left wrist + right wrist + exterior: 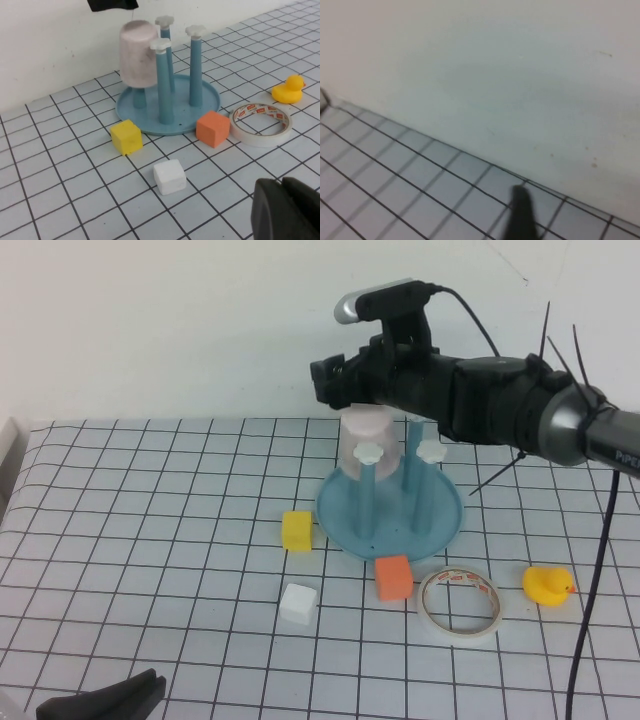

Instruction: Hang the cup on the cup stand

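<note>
The pale pink cup [366,445] [138,52] sits upside down over the back-left peg of the blue cup stand [440,518] [207,100]. Three other pegs with white flower caps stand free. My right gripper [348,398] hovers just above the cup's upturned bottom. Its dark tip shows at the top of the left wrist view, clear of the cup. In the right wrist view only one finger [520,215] shows, against wall and table, with no cup by it. My left gripper [100,702] [285,200] is raised at the near left edge, fingers together and empty.
In front of the stand lie a yellow block [297,530], a white block [298,602] and an orange block [393,577]. A tape ring [459,602] and a yellow rubber duck [547,586] sit to the right. The wall stands close behind the stand.
</note>
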Motion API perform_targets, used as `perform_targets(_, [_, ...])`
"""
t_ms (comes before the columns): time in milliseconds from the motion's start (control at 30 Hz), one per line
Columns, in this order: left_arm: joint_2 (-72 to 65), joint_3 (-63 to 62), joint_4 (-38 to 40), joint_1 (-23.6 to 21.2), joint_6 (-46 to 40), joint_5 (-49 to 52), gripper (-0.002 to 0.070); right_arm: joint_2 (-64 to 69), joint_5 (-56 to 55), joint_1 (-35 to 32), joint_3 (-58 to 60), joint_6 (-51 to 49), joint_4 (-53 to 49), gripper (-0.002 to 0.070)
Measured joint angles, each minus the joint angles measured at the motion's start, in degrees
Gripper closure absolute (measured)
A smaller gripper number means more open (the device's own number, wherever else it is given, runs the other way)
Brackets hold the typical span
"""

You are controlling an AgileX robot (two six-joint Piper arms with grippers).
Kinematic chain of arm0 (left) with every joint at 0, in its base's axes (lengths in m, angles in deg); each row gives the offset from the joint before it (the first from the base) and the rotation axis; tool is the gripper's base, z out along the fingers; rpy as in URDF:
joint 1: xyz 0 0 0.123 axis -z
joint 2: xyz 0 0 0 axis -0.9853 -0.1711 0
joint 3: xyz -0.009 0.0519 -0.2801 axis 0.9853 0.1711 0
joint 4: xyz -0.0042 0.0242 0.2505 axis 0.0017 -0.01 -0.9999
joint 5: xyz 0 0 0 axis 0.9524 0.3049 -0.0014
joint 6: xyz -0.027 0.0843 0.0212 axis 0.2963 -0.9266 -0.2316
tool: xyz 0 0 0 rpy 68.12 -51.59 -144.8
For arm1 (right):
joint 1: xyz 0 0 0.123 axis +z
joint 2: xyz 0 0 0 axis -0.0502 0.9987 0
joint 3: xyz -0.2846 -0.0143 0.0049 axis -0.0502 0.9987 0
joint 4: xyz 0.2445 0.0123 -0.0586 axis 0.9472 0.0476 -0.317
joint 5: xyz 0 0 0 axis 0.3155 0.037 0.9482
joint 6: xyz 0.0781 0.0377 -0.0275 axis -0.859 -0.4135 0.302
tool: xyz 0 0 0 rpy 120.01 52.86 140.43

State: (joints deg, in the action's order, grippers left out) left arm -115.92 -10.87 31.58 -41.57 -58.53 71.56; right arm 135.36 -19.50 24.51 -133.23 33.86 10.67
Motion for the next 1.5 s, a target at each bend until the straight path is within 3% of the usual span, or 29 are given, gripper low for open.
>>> perform_targets(100, [0.68,0.0,0.0,0.0,-0.9,0.0,0.0676,-1.81,0.96,0.0,0.42,-3.17,0.0,0.0327])
perform_targets(167, [2.37,0.0,0.0,0.0,-1.23,0.39,0.0676,-4.86,2.02,0.0,1.46,-4.22,0.0,0.0515])
perform_targets(233, [4.51,0.0,0.0,0.0,-1.5,1.14,0.0676,-8.22,2.94,0.0,3.22,-4.67,0.0,0.0605])
perform_targets(300, [7.46,0.0,0.0,0.0,-1.61,2.09,0.0676,-12.21,3.7,0.0,5.74,-4.91,0.0,0.0644])
perform_targets(667, [20.73,0.0,-5.05,0.0,-2.73,12.28,0.0676,-42.06,8.97,0.0,33.95,-5.99,-0.12,0.0669])
perform_targets(867, [21.37,0.0,-9.97,0.0,-2.87,13.21,0.0676,-58.22,13.48,0.0,48.76,-5.99,-0.21,0.067])
perform_targets(1133, [21.39,0.0,-10.43,0.0,-2.87,13.64,0.0676,-83.08,14.23,0.0,67.18,-5.99,-0.33,0.067])
perform_targets(1500, [21.49,0.0,-10.43,0.0,-2.95,13.64,0.0677,-101.76,14.85,0.0,79.52,-7.21,-0.44,0.0671])
